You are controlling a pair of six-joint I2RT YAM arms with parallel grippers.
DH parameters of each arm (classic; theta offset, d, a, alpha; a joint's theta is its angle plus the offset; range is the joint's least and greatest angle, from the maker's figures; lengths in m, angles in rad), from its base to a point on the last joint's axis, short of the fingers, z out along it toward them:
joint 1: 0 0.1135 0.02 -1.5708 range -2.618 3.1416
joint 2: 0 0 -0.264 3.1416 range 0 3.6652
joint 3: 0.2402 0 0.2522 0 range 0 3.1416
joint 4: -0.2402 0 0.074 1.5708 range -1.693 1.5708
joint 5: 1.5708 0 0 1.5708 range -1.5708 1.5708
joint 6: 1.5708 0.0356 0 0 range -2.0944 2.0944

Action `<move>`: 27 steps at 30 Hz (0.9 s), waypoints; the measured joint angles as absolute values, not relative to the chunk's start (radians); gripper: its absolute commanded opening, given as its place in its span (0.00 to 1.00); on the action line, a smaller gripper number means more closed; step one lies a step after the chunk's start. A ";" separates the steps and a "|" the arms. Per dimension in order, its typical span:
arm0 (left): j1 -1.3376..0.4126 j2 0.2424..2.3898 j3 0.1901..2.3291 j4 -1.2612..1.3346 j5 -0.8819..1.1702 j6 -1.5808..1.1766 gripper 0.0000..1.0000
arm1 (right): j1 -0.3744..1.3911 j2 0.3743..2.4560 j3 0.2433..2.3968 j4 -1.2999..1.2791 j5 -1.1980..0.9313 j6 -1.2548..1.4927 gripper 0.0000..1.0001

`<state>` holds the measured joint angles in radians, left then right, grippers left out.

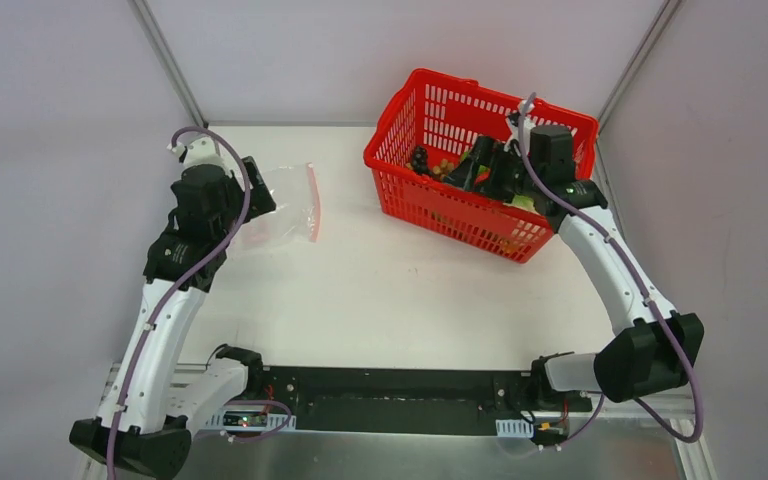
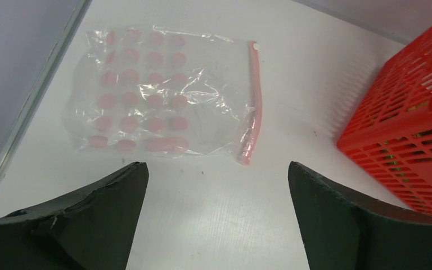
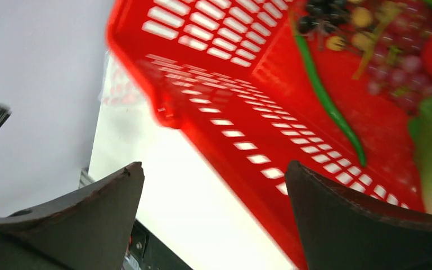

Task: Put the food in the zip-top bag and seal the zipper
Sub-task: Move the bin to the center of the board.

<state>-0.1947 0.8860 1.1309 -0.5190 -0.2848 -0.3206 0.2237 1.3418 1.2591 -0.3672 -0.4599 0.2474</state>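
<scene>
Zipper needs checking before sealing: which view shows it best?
Left wrist: the zipper runs full length, close and unblocked, along the edge of the zip-top bag. Top external shows it small; right wrist gives no clear sight of it.

A: Is there any writing on the bag [image 2: 146,90]?
B: None. Only rows of pink round spots show on the clear plastic, and the pink strip [image 2: 253,101] along its mouth is plain.
A: And the red basket [image 1: 440,205]?
B: Bare mesh on every side in view, with no label or number.
A: A brand on the left arm [image 1: 165,330] or the right arm [image 1: 610,260]?
B: None that I can read on the black and white casings. A small board [image 1: 245,418] by the near rail [image 1: 400,400] may carry print, but it is too small to tell.
</scene>
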 measured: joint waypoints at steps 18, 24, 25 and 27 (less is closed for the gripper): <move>-0.194 0.834 0.936 -0.467 -0.264 -0.418 0.99 | 0.512 1.455 1.362 -0.391 -0.123 0.088 1.00; -0.194 0.886 0.936 -0.469 -0.213 -0.407 0.99 | 0.314 1.456 1.315 -0.352 -0.088 0.117 1.00; -0.194 0.890 0.936 -0.469 -0.208 -0.403 0.99 | 0.265 1.456 1.287 -0.337 -0.083 0.125 1.00; -0.194 0.893 0.934 -0.469 -0.197 -0.400 0.99 | 0.176 1.456 1.229 -0.321 -0.077 0.145 1.00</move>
